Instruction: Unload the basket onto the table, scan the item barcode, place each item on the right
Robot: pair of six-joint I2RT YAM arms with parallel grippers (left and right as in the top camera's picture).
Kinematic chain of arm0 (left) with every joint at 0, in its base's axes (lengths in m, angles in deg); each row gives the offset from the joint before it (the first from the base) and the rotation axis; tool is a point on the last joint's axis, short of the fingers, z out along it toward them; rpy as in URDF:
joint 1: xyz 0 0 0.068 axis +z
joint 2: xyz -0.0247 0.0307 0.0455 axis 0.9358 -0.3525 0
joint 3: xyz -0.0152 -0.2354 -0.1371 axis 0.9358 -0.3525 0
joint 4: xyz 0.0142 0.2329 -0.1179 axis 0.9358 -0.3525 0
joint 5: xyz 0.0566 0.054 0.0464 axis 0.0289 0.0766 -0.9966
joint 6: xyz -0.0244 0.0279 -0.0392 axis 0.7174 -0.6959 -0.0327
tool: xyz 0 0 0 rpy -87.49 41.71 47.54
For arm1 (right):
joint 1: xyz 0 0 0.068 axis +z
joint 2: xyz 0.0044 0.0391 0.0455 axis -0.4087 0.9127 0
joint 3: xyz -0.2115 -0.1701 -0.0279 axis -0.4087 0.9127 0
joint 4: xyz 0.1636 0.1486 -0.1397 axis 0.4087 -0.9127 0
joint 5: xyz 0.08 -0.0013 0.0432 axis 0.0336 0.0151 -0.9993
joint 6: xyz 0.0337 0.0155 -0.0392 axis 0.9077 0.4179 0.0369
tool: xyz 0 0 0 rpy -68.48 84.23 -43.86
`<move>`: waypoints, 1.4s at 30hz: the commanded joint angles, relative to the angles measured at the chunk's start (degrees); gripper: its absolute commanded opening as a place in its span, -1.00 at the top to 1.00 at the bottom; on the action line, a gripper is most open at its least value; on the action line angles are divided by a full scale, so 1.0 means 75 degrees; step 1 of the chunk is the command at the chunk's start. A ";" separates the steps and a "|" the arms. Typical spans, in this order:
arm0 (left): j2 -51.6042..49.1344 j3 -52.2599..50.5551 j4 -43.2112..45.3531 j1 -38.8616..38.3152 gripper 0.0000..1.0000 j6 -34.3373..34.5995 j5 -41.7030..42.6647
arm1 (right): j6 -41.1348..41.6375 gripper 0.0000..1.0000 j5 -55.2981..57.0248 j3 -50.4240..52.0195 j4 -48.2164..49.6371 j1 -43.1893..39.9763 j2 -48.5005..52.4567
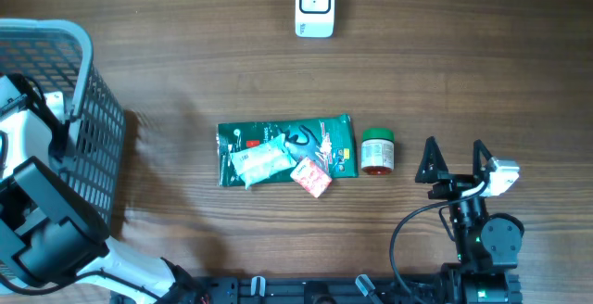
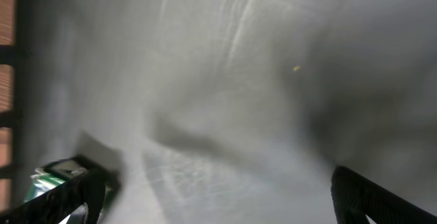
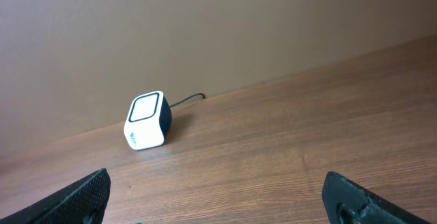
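Counting from the overhead view: one white scanner point(image 1: 315, 6) at the far edge of the table point(image 1: 185, 63), its cable trailing off; one grey mesh basket point(image 1: 97, 123) at the left; and four goods in the middle. A green packet point(image 1: 320, 133) lies flat, with a pale packet point(image 1: 259, 162) and a small pink packet point(image 1: 311, 176) on top of it. One green-lidded jar point(image 1: 377, 150) lies on its side just beside the green packet's right end. All four are well apart from the scanner.

Two arms show. The left arm point(image 1: 42, 234) is bulked up at the left edge, reaching into the basket, and I cannot make out its claw from above. The right arm point(image 1: 482, 239) rises from the near edge, and the right gripper point(image 1: 456, 160) points toward the far side. It is near the jar but not touching it, with its fingers spread and nothing between them.

Through the left wrist camera most of the view is grey blur. Strips of wood colour show through slots on the left, and a scrap of green sits low at the left. The left gripper point(image 2: 218, 183) is released, one finger in each bottom corner with nothing held.

From the right wrist I count one scanner point(image 3: 145, 120), standing on the wood near the wall with its window facing this way. The right gripper point(image 3: 215, 193) is wide apart and holds nothing, with both fingertips point(image 3: 82, 197) low in the view.
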 commanded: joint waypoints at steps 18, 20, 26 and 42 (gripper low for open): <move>-0.0233 -0.0137 0.2107 0.1172 0.92 -0.0708 -0.0463 | -0.0102 -1.00 -0.0064 0.0009 0.0015 0.0015 0.0009; -0.0233 -0.0137 0.2177 0.1172 0.92 -0.0711 -0.0574 | -0.0099 -1.00 -0.0064 0.0009 0.0015 0.0015 0.0009; -0.0332 -0.0137 0.1795 0.1413 0.92 -0.0708 -0.0810 | -0.0099 -0.99 -0.0064 0.0009 0.0015 0.0015 0.0009; -0.0335 -0.0137 -0.0152 0.1241 0.92 0.0708 0.1749 | -0.0105 -0.99 -0.0064 0.0009 0.0015 0.0015 0.0009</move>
